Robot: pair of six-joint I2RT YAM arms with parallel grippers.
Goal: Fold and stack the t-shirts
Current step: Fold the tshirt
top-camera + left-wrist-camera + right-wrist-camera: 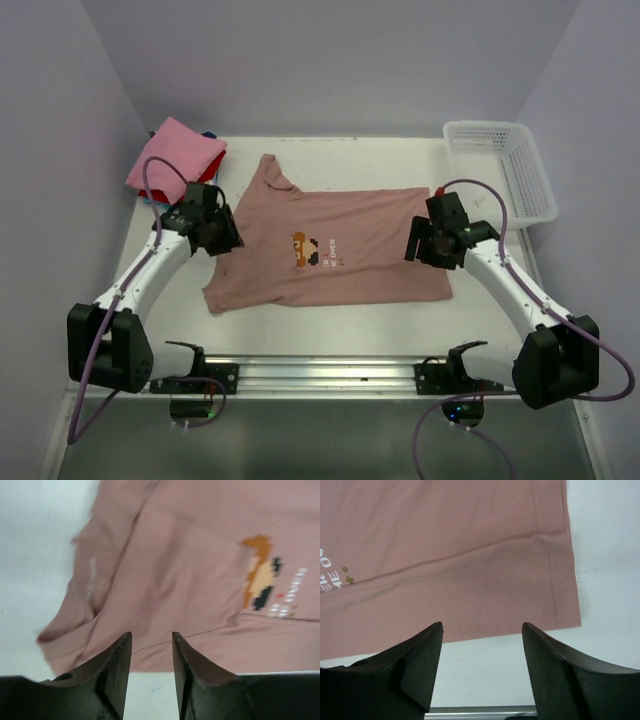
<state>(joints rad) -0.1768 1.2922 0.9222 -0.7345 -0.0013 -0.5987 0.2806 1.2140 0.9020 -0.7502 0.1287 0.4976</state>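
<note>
A dusty-pink t-shirt [330, 250] with a pixel-art figure and white text lies spread flat mid-table, its collar toward the left. My left gripper [224, 241] hovers over its left sleeve side, fingers apart with nothing between them; in the left wrist view the gripper [152, 636] sits above the shirt [190, 570] near a sleeve. My right gripper [414, 250] stands at the shirt's right hem, open and empty. In the right wrist view the gripper [482, 626] frames bare table just below the shirt [445, 545]. Folded t-shirts [175, 155], bright pink on top, are stacked at the back left.
A white plastic lattice basket [500, 168] stands at the back right corner. A metal rail [320, 372] runs along the near table edge between the arm bases. White walls close in the table at the left, back and right.
</note>
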